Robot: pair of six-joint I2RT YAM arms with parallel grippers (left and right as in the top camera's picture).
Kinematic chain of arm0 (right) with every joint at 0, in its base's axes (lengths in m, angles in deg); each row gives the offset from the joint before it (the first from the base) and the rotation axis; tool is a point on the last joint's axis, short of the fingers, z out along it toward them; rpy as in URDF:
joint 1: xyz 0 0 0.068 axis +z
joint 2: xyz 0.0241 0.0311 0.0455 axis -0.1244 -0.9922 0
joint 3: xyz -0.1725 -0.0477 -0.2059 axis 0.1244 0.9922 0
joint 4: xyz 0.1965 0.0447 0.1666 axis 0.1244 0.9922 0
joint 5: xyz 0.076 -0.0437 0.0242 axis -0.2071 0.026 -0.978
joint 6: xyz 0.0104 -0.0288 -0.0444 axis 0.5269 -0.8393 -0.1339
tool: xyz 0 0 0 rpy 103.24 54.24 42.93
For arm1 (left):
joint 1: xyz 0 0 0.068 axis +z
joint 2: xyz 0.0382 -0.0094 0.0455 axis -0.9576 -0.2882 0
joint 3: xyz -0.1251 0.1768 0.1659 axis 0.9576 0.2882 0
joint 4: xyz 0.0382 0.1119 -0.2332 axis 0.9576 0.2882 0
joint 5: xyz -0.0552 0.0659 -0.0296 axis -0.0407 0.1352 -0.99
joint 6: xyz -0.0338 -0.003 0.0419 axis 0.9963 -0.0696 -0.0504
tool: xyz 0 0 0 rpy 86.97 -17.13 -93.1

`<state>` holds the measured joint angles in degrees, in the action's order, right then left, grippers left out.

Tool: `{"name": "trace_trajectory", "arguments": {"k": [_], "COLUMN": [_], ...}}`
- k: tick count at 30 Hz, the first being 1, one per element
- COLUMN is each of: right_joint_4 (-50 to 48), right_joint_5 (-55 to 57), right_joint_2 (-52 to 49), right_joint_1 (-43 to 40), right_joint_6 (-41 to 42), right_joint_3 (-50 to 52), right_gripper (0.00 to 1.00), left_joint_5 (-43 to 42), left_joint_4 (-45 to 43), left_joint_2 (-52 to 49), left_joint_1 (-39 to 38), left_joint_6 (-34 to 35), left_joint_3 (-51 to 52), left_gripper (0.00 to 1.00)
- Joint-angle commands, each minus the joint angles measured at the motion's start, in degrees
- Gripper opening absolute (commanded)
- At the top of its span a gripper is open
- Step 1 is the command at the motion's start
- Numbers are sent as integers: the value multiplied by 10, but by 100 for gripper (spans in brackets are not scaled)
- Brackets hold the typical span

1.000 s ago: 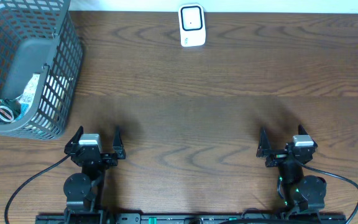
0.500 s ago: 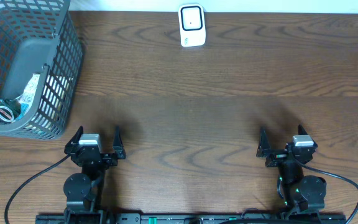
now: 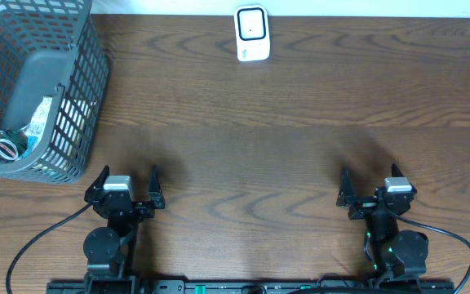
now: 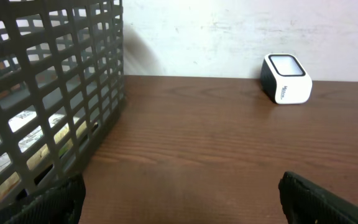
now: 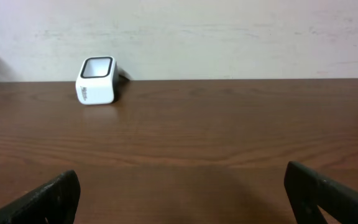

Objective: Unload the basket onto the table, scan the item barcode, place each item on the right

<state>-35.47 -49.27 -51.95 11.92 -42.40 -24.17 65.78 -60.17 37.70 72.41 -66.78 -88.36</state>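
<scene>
The white barcode scanner (image 3: 251, 33) with a dark window stands at the far middle of the table; it also appears as the scanner (image 4: 286, 79) in the left wrist view and the scanner (image 5: 97, 81) in the right wrist view. Small packaged items (image 3: 6, 145) lie in the grey mesh basket (image 3: 76, 122) at the far left, with pale packets (image 4: 17, 124) glimpsed through its wall. My left gripper (image 3: 129, 178) (image 4: 182, 199) rests open and empty at the near edge. My right gripper (image 3: 370, 181) (image 5: 182, 193) is likewise open and empty, far from everything.
The basket wall (image 4: 73, 81) rises close on the left of the left gripper. A pale wall runs behind the table's far edge. Dark wood tabletop (image 3: 251, 147) stretches between the grippers and the scanner.
</scene>
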Motion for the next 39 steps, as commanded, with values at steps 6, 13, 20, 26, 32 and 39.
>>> {"name": "trace_trajectory", "arguments": {"k": [6,13,20,26,32,39], "right_joint_4": [1,1,1,1,1,1], "right_joint_5": [1,1,1,1,1,1], "right_joint_2": [4,4,4,4,4,4], "right_joint_1": [-2,-2,-2,-2,-2,-2], "right_joint_6": [6,6,6,6,6,6], "right_joint_3": [2,2,2,2,2,2], "right_gripper": [99,99,99,99,99,99], "left_joint_5": [-3,14,-1,-236,-263,-166], "left_joint_4": [21,18,18,-103,-370,-362], "left_joint_2": [-1,-1,-1,-1,-1,-32], "left_joint_1": [1,2,1,1,1,1], "left_joint_6": [-2,-45,-69,11,115,110], "left_joint_3": [9,9,9,8,-2,-137], "left_gripper": [98,98,98,97,98,98]}}
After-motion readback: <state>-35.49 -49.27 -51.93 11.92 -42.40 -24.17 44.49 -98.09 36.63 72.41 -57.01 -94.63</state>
